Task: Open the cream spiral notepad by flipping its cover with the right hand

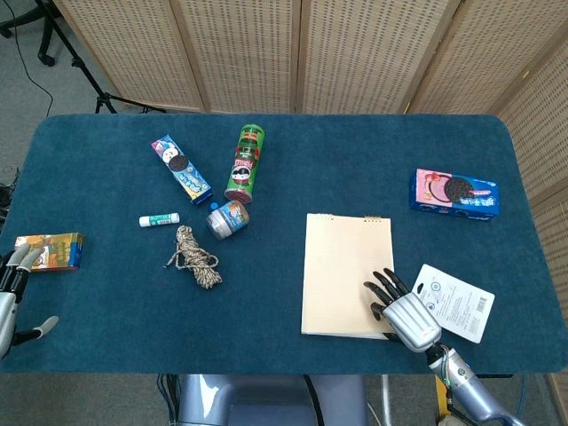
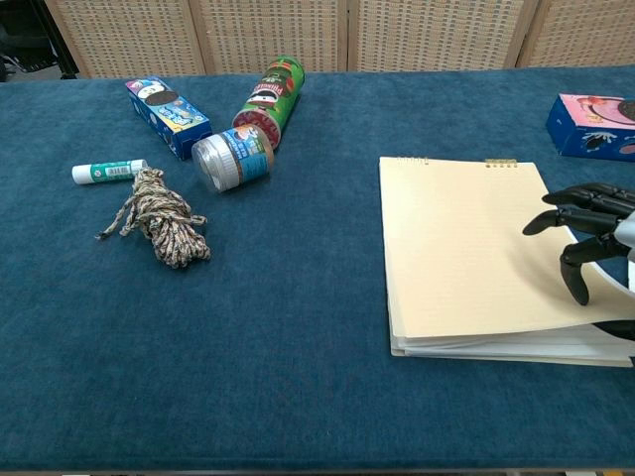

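The notepad (image 1: 344, 275) lies flat on the table's right half, cover down. The right hand (image 1: 405, 311) hovers at its near right corner, fingers (image 2: 573, 220) spread and holding nothing. Judged step: reaching for the cover edge; next, fingertips must catch and lift it.

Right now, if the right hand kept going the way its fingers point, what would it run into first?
The right hand points up and left across the cream spiral notepad, so it would first slide over that cover. Beyond the pad's edge the blue table looks free, though its height above the page is unclear.
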You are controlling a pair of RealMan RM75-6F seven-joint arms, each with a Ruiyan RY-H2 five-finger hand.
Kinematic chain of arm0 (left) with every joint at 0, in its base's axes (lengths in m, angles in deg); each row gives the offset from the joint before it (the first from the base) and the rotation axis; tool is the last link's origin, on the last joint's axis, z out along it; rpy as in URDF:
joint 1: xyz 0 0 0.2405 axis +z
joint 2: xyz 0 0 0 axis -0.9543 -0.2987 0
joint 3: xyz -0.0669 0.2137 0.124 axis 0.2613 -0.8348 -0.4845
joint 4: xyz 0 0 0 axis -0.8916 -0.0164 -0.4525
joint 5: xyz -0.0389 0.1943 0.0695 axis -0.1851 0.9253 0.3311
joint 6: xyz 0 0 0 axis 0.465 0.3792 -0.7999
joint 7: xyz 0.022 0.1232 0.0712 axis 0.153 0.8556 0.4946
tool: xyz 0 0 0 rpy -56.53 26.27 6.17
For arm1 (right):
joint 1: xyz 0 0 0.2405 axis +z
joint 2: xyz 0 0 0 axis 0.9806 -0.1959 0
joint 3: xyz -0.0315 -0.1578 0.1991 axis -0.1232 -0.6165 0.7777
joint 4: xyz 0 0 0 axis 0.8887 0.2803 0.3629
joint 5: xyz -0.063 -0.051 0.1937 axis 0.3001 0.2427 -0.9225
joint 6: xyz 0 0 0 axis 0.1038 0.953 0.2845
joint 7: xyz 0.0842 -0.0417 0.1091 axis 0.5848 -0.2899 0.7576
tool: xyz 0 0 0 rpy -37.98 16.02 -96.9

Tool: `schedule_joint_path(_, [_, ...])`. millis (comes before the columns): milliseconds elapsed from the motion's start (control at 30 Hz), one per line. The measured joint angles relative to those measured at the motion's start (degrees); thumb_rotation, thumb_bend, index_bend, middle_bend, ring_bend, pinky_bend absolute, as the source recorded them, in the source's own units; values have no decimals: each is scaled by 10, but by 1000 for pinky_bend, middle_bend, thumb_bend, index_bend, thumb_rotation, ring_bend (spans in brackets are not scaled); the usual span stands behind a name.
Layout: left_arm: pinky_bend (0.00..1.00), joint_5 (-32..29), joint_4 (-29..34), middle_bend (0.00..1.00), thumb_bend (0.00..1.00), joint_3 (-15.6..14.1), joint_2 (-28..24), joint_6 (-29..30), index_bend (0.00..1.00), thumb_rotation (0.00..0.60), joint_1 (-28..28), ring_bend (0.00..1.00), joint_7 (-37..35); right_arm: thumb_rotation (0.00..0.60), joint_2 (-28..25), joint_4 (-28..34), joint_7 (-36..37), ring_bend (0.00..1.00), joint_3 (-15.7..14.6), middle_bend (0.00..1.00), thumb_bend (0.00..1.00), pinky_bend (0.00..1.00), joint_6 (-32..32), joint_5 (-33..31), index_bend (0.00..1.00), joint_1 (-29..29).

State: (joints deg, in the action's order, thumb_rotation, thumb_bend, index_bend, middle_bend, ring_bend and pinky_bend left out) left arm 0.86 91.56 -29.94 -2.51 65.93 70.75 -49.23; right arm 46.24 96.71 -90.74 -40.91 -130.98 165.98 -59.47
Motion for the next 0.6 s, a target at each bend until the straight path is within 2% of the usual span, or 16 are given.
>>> schedule_joint_path(300, [0, 0, 0, 0, 0, 0, 0, 1, 0, 600, 1, 0, -2, 600, -22, 0, 29, 0, -21, 175, 758, 0, -5, 34, 649, 15])
schedule_joint_path(600, [0, -1, 0, 0, 0, 0, 3, -2, 0, 600, 0, 0, 8, 600, -62, 7, 84, 0, -59, 178, 775, 0, -18, 110, 664, 49])
